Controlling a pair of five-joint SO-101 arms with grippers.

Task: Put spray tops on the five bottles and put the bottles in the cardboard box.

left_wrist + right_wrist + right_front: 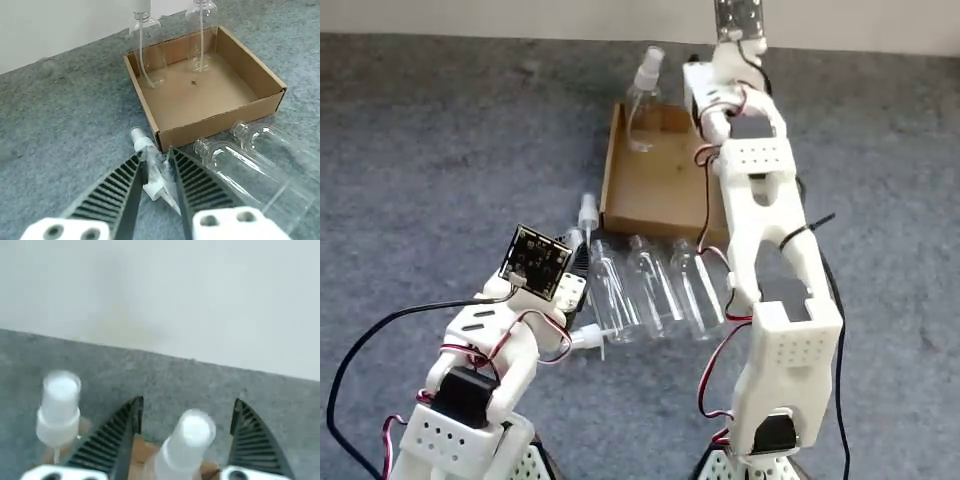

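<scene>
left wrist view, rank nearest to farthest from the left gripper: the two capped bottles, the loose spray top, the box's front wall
1. spray top, between the left gripper's fingers.
2. box, its front wall just beyond the spray top.
3. capped bottles, standing side by side at the box's far wall; too close to call between the two.

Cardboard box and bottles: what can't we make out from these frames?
- High view: right arm covers part of the cardboard box and the second bottle in it.
- Left wrist view: tops of that and the first bottle, cut off by the edge.
- Right wrist view: what's under the spray top inside the open right pincer, cut by the edge.
</scene>
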